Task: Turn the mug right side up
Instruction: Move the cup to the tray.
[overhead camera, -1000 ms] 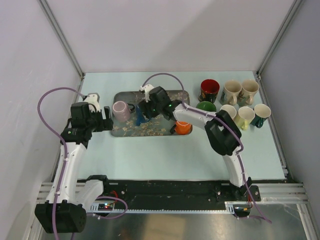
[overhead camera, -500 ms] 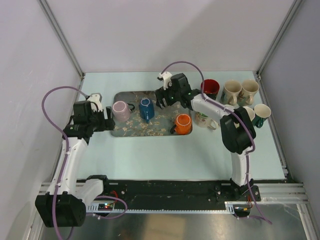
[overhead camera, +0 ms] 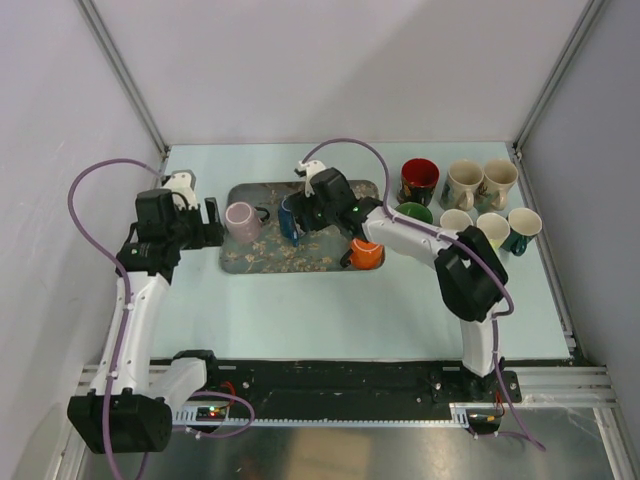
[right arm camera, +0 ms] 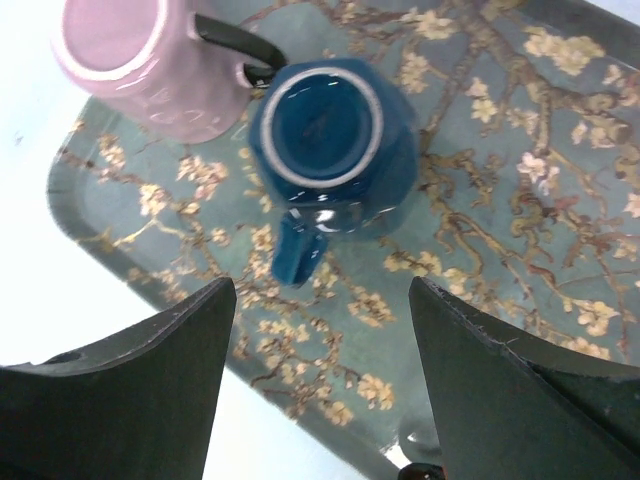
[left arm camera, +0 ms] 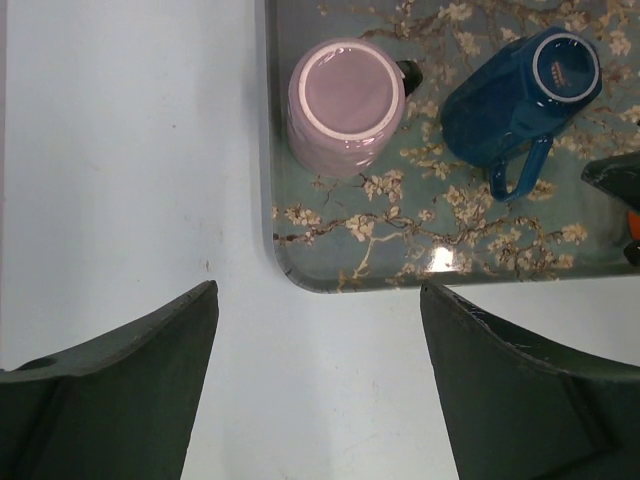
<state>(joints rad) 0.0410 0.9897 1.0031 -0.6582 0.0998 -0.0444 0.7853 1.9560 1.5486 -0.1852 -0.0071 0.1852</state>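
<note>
The dark blue glazed ceramic mug (right arm camera: 335, 150) is standing mouth-down on the grey-green blossom-patterned tray (right arm camera: 560, 230), with its base ring facing up and its handle pointing toward the front edge of the tray. The right gripper (right arm camera: 322, 285) is hovering just above the mug with its fingers (right arm camera: 150, 390) spread wide and holding nothing. The left gripper (left arm camera: 318, 295) is also hanging released, over the tabletop (left arm camera: 120, 150) beside the tray.

You are dealing with something rigid, fairly heavy, slick with glaze and likely to chip if dropped. Judging from this, you should be taking it across the faceted body, clear of the handle, and squeezing firmly.

The tray is also carrying a pink ribbed ceramic mug (right arm camera: 150, 55), likewise inverted, just beside the blue one. Both interiors are hiding from view.
</note>
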